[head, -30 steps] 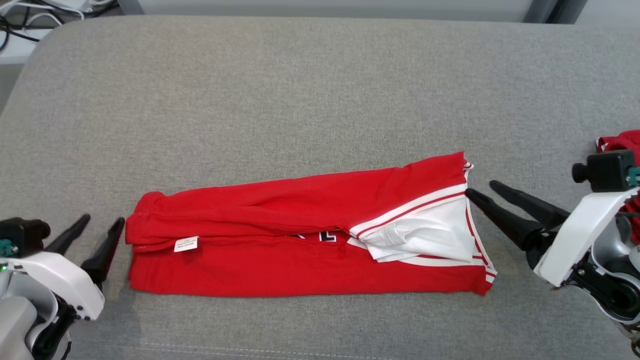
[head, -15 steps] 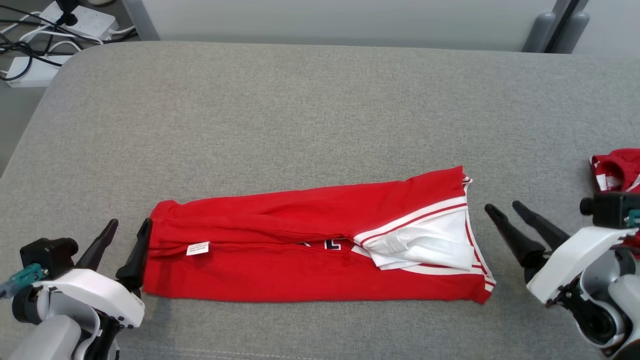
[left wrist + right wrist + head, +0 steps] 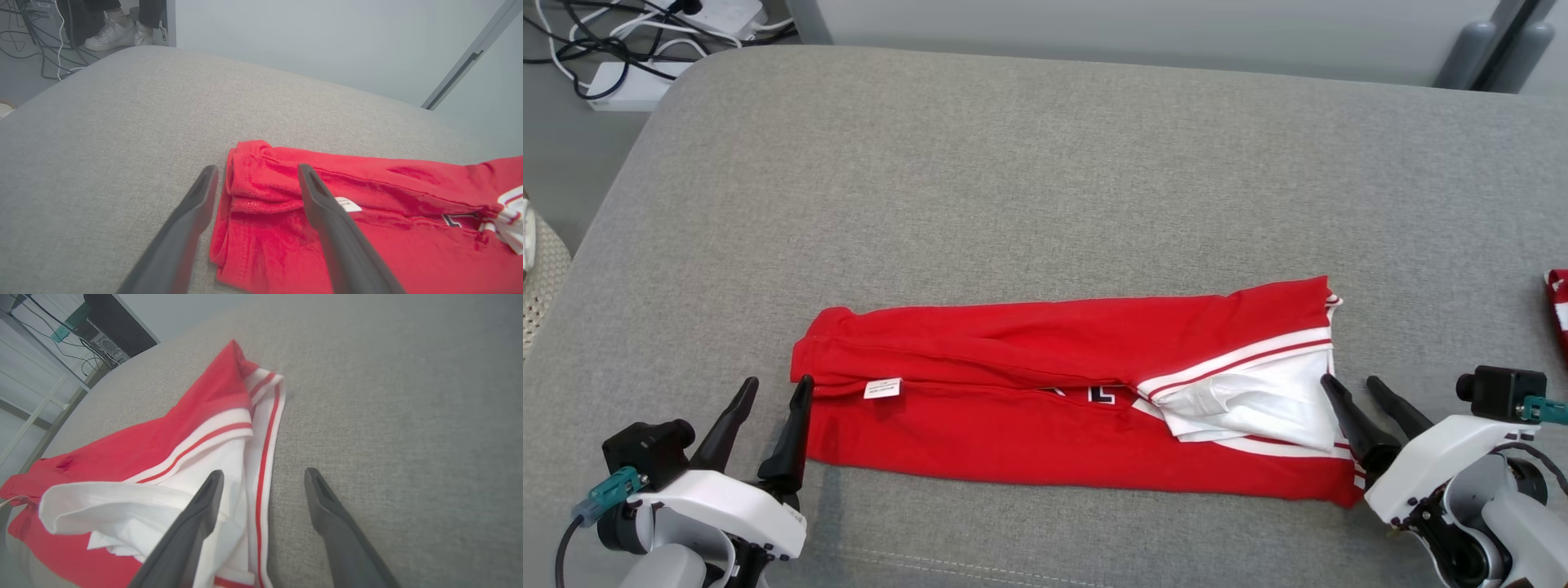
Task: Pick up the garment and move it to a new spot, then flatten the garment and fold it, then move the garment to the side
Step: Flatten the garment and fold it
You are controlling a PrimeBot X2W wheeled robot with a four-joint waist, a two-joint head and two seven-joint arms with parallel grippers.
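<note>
Most of the dark lettering (image 3: 1098,394) on the folded red garment with white striped trim (image 3: 1029,425) is hidden under a fold, and another red cloth (image 3: 1558,306) is cut off at the right edge. The garment lies on the grey fabric surface (image 3: 1045,163), long axis left to right, white-trimmed end toward our right. Our left gripper (image 3: 778,380) and right gripper (image 3: 1349,379) stand spread, each straddling one end, clamping nothing.

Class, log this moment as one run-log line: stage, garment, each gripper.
stage: mid-fold | red shirt: long folded strip on grey cushion | left gripper: open, straddling left end | right gripper: open, straddling striped right end
</note>
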